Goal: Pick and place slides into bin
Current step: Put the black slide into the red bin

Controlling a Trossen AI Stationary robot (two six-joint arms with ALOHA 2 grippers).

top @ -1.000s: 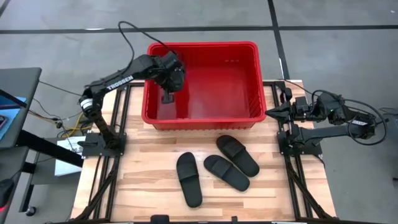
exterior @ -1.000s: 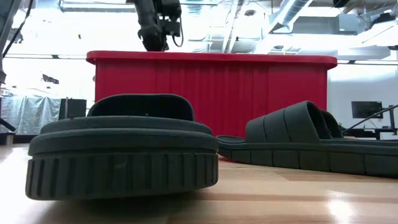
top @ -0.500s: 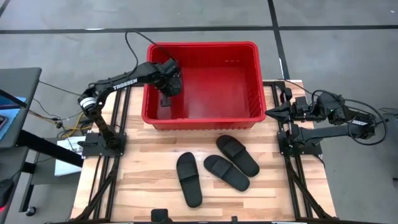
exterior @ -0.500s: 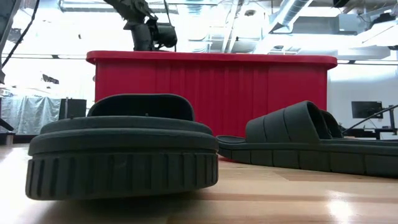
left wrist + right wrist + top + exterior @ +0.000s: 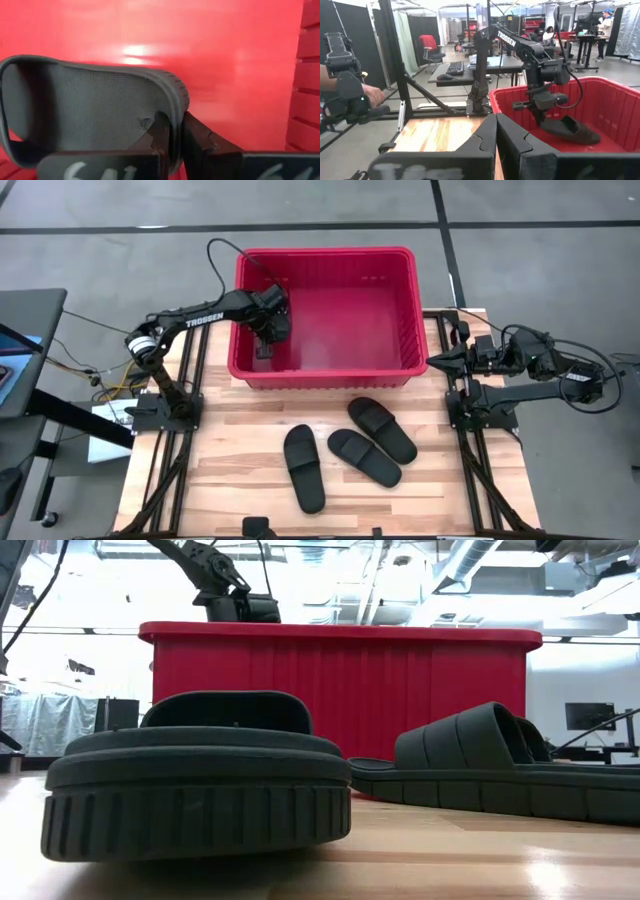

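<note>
The left end effector (image 5: 263,346) is lowered inside the bin (image 5: 325,374), near the bin's left wall and toward its front-left corner. Its fingers (image 5: 197,142) are pinched tight on the edge of one slide (image 5: 90,115), with the rim of the sole caught between them; the left wrist view shows this slide close above the bin's red floor. From the right wrist view, the held slide (image 5: 570,129) hangs tilted under the left end effector (image 5: 540,116), its far end low over the bin floor; whether it touches the floor cannot be told.

The bin sits at the back edge of the worktop (image 5: 240,470), spanning most of the space between the two arm bases. Three more slides lie on the worktop in front of the bin: one (image 5: 303,468) nearest the front edge, roughly centred, and two (image 5: 364,457) (image 5: 382,429) just beside each other to its right, angled diagonally, closer to the bin's front wall.

The right end effector (image 5: 436,359) rests at the worktop's right edge, beside the bin's right wall, with its fingers (image 5: 485,145) closed together and holding nothing.

A person's hand (image 5: 372,94) shows in the room beyond the worktop.
</note>
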